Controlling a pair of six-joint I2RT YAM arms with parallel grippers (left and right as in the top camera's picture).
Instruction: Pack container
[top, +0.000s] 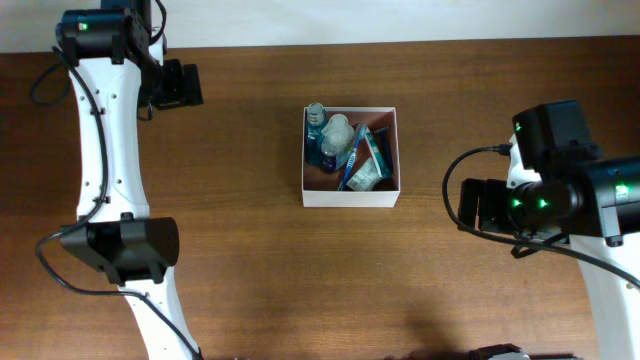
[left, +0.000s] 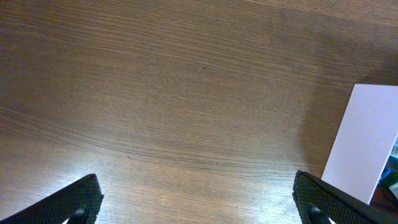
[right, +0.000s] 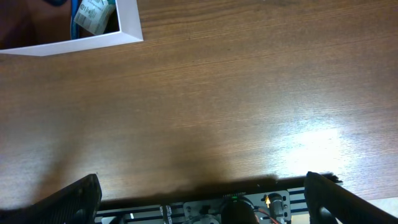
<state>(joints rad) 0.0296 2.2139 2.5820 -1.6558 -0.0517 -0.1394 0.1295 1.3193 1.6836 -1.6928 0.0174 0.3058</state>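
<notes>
Judging from how things lie, the packing step looks complete or very nearly so. The container (top: 350, 196) sits at the middle of the desk (top: 250, 280), and toiletries already crowd it: a blue-tinted bottle (top: 314, 148) and a clear bottle (top: 338, 133) toward its twelve o'clock wall, and a tube (top: 366, 176) lying toward four o'clock. Only a patch of reddish floor shows, near seven o'clock. No loose item is visible anywhere on the desk in any view.

The left fingers (top: 182, 84) hang well apart from the box, at about ten o'clock from it, spread wide with nothing between them; the left wrist view shows only bare wood and one white wall. The right fingers (top: 480, 206) hover at about four o'clock from the box, also spread wide and empty, with the box corner just visible in the right wrist view.

The next move probably calls for little: confirming nothing sticks up over the rim, then parking both arms. If another item remains, it lies out of view.
</notes>
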